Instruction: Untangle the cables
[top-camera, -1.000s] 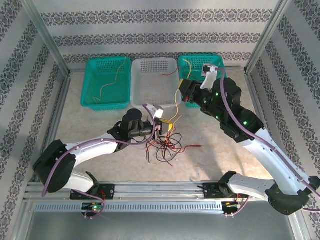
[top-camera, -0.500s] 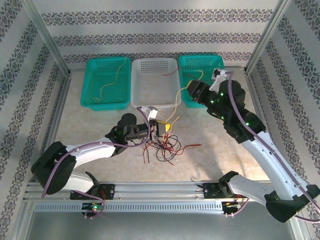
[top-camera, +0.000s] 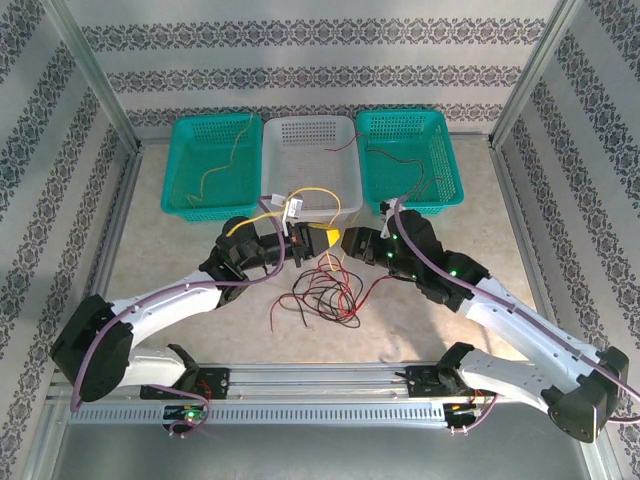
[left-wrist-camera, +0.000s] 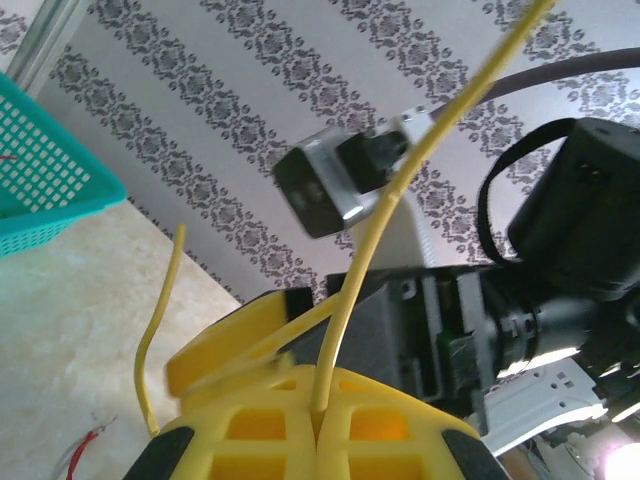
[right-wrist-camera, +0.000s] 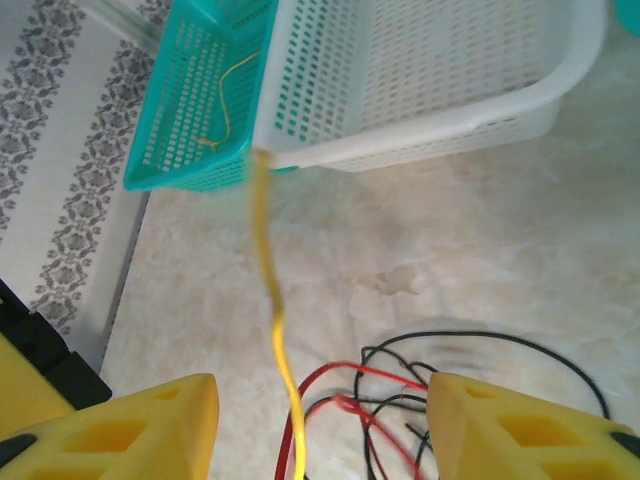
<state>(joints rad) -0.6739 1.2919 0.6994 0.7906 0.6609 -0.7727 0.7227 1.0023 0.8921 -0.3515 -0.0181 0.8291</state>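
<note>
Left gripper (left-wrist-camera: 318, 425) pinches a thin yellow wire (left-wrist-camera: 350, 290); right gripper (right-wrist-camera: 320, 400) gapes empty. A tan strand (top-camera: 215, 175) curls inside a teal mesh basket (top-camera: 212, 212).

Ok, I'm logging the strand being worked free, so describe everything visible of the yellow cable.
The yellow cable is a thin, smooth, plastic-looking strand. The left gripper is shut on it, and it rises from between those jaws. In the top view it arcs across the white basket's near edge, then hangs between the right gripper's open jaws above the red and black tangle.
</note>
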